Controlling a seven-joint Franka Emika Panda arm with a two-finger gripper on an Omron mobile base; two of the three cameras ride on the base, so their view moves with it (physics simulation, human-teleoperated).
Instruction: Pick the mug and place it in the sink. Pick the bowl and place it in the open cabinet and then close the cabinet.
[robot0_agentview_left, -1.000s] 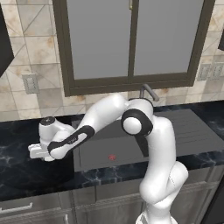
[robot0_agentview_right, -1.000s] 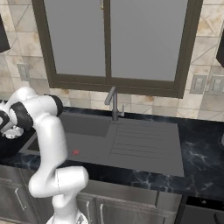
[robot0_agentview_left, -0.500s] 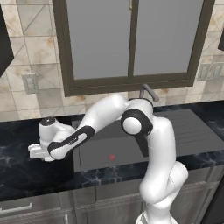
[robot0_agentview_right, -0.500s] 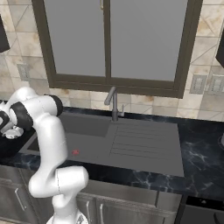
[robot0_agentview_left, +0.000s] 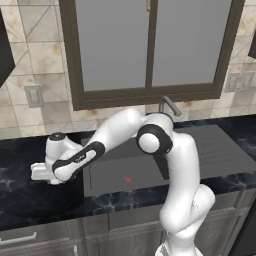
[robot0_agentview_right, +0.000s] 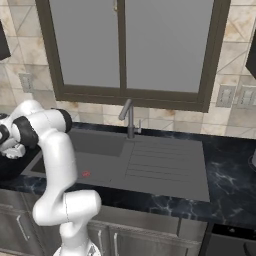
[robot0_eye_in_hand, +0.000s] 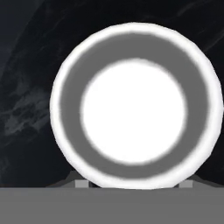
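Right now the mug sits on the dark marble counter, to the left of the sink. The hand view looks straight down into it: a white rim, a grey ring inside, and a bright white bottom. The mug looks very big there, so the hand seems to be close above it.

Things could go wrong from here. The gripper hangs over the mug, and the two small finger tips peek out at the bottom of the hand view, one at each side of the mug's rim. They are spread apart, about as wide as the mug, and they do not squeeze it yet. If the hand goes down a little off to one side, a finger could land on the rim and tip the mug or push it along the counter. If the fingers close too high, the round wall could slip out. When the mug is lifted, it could bump the sink's edge on the way over, or drop hard into the basin.

The white arm rises from the base at the near right, bends at its dark elbow above the sink, and reaches far out to the left. The wrist turns down, so the hand points at the counter. From the right base view the hand is at the far left edge, low over the dark counter beside the sink.
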